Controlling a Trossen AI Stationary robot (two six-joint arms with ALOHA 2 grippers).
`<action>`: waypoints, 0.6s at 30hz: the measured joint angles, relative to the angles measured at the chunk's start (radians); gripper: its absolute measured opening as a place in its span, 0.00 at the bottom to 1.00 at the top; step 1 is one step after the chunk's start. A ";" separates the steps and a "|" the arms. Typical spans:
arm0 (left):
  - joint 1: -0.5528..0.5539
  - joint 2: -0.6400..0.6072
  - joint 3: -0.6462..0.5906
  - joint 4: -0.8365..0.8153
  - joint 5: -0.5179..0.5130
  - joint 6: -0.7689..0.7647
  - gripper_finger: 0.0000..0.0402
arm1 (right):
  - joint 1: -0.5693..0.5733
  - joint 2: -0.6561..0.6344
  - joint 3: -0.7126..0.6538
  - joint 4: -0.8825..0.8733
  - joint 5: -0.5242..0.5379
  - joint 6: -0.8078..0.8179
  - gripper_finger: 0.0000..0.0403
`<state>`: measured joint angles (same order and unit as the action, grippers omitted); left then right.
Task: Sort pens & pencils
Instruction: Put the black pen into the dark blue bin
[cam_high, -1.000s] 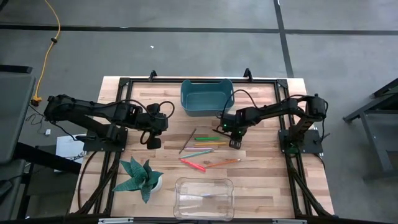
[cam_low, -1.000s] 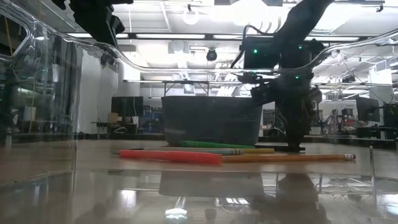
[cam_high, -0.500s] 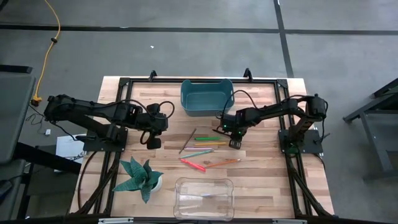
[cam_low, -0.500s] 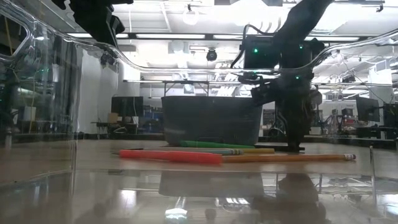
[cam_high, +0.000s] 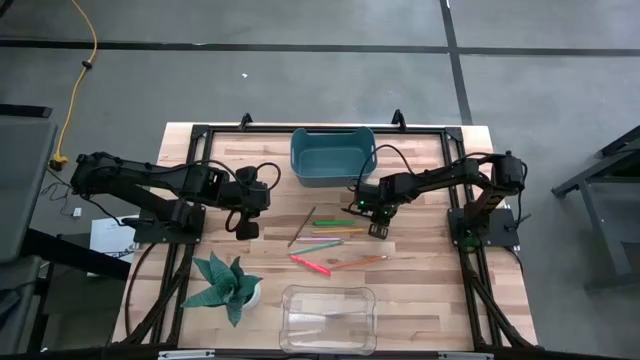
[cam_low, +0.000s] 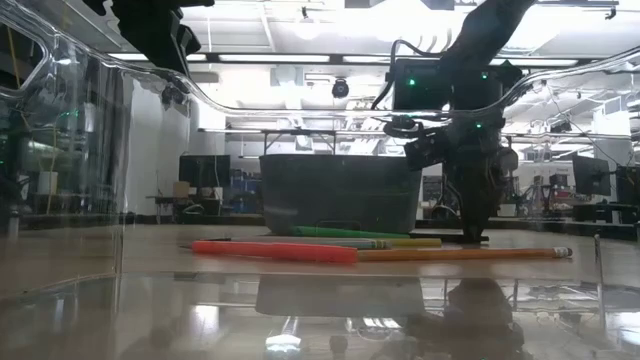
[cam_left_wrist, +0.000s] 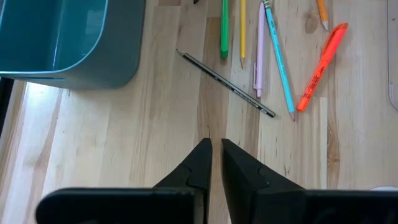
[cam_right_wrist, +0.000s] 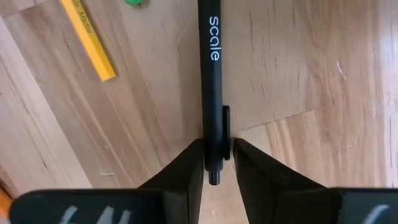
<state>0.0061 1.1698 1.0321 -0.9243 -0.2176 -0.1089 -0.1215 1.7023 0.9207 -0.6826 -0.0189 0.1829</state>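
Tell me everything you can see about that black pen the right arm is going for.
The black pen is a slim, smooth, matte stick, plastic by the look of it, with the word "scale" printed in white along its barrel and a small clip near one end. It lies flat on the wooden table, close to the end of a yellow pencil. The right gripper is down at the table with the pen's clip end between its two fingers, which sit close on either side of it.

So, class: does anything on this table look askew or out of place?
Yes: the dark pencil lies diagonally while the green pen and neighbouring sticks run roughly parallel. A potted plant also sits among the sorting bins.
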 joint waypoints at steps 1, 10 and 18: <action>0.000 0.000 0.000 0.000 0.000 0.000 0.06 | 0.000 0.000 0.000 0.000 0.000 0.000 0.20; 0.000 0.000 0.000 0.000 0.000 0.000 0.06 | 0.000 -0.001 0.002 -0.001 -0.008 0.000 0.06; 0.000 0.000 0.000 0.000 0.000 0.000 0.06 | 0.000 -0.001 0.002 0.000 -0.012 0.002 0.06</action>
<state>0.0063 1.1698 1.0321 -0.9245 -0.2179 -0.1089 -0.1219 1.7012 0.9226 -0.6828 -0.0305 0.1853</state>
